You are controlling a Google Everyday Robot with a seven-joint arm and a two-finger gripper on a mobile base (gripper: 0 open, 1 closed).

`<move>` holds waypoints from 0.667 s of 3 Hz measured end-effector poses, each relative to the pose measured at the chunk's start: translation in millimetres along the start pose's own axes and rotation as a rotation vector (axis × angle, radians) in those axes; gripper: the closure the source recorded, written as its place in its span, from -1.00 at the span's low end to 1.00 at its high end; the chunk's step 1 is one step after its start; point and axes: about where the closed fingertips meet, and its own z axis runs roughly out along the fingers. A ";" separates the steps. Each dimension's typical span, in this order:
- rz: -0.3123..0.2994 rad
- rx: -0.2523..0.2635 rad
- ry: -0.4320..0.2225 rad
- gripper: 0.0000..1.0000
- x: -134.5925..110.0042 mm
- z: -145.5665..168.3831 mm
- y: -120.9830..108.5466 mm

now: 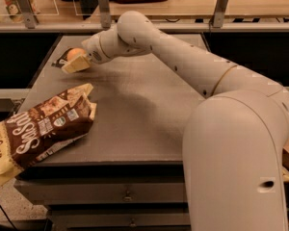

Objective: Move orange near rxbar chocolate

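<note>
The orange [76, 53] is a small round fruit at the far left of the grey table [135, 109]. My gripper [77, 61] is at the orange, with a pale finger [76, 65] lying across its front. A small dark flat thing [59, 61] pokes out just left of the orange, close to the table's left edge; it may be the rxbar chocolate, but most of it is hidden behind the gripper and fruit. My white arm reaches in from the lower right across the table.
A large brown-and-cream snack bag [41, 126] lies at the front left, hanging over the table's corner. A shelf with posts and a dark bag runs along the back. My robot body [236, 167] fills the lower right.
</note>
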 end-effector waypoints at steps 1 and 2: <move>0.000 0.000 0.000 -1.00 0.0 0.0 0.0; -0.007 -0.018 0.019 -1.00 2.0 3.7 2.7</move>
